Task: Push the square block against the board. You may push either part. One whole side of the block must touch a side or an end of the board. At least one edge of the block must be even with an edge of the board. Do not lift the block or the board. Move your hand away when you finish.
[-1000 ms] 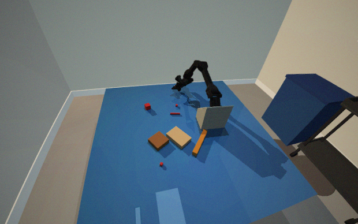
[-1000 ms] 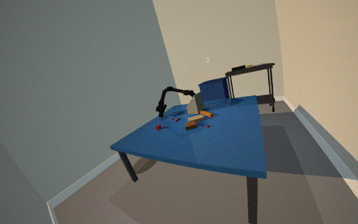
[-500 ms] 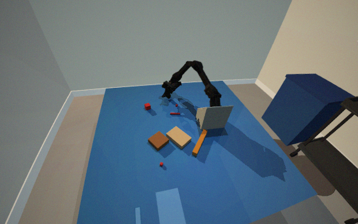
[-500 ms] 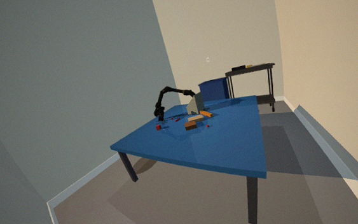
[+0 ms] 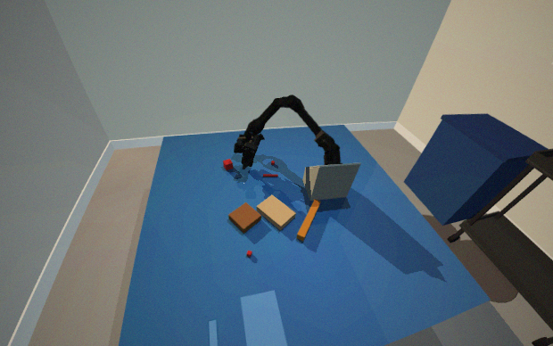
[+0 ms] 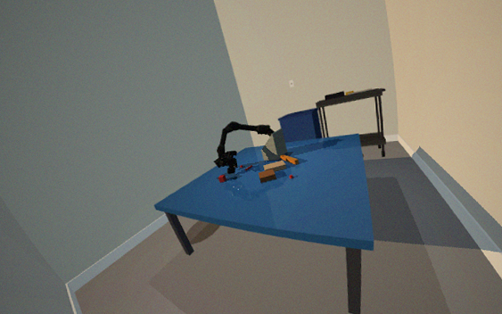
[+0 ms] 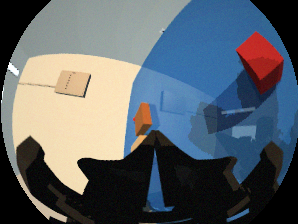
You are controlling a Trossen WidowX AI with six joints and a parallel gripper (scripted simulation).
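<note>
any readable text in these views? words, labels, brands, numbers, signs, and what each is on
None readable.
Only candidate: small dark dashed marks on the tan panel in the wrist view, too small and blurred to tell whether they are writing.
Brown block and tan board: no lettering seen.

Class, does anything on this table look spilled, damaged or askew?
Nothing looks spilled or visibly damaged. The brown square block sits askew beside the tan rectangular board, their facing sides apart, though that is simply unfinished work.

Arm arched, fingers (image 5: 244,167) (image 6: 231,171) closed, apparently angled downward.
</note>
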